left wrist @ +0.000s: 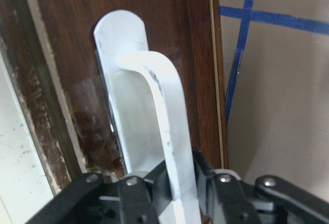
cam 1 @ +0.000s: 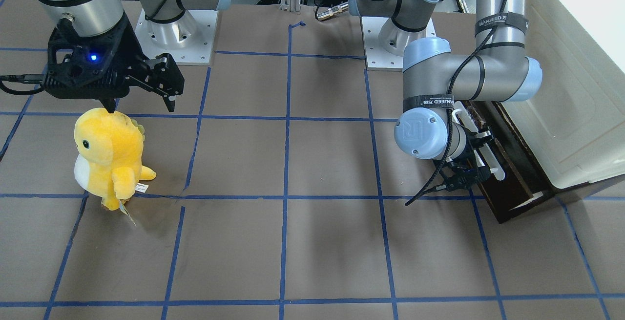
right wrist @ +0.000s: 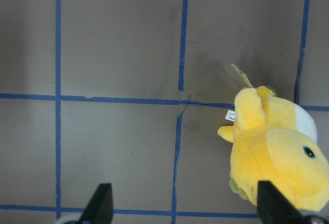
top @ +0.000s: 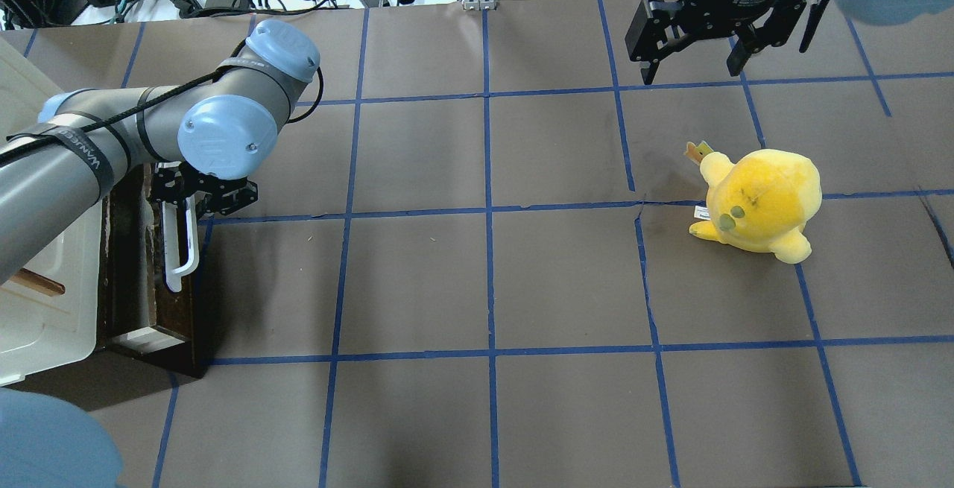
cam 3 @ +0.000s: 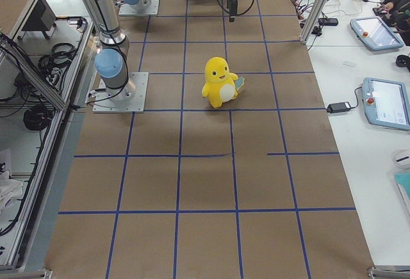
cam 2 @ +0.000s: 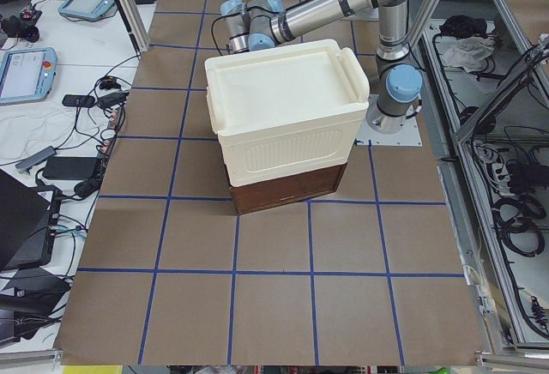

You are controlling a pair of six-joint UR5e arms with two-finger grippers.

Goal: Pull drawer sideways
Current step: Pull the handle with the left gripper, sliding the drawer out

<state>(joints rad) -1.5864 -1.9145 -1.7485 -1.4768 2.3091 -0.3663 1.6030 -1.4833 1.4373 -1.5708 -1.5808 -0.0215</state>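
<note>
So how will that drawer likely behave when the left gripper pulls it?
The drawer looks like solid wood under a big white cabinet, so probably stiff and heavy, sliding rather than tipping. Its smooth white handle, clamped in the left gripper, might be slippery.

Dk glossy wood drawer (left wrist: pixel 175 23), smooth wht handle (left wrist: pixel 164 111), fuzzy cloth plush toy (cam 1: pixel 110 156), matt brn paper table (cam 1: pixel 293 242)

left tool (left wrist: pixel 175 188) clamped on handle (left wrist: pixel 167 111) | right tool (top: pixel 689 74) spread, hovering
</note>
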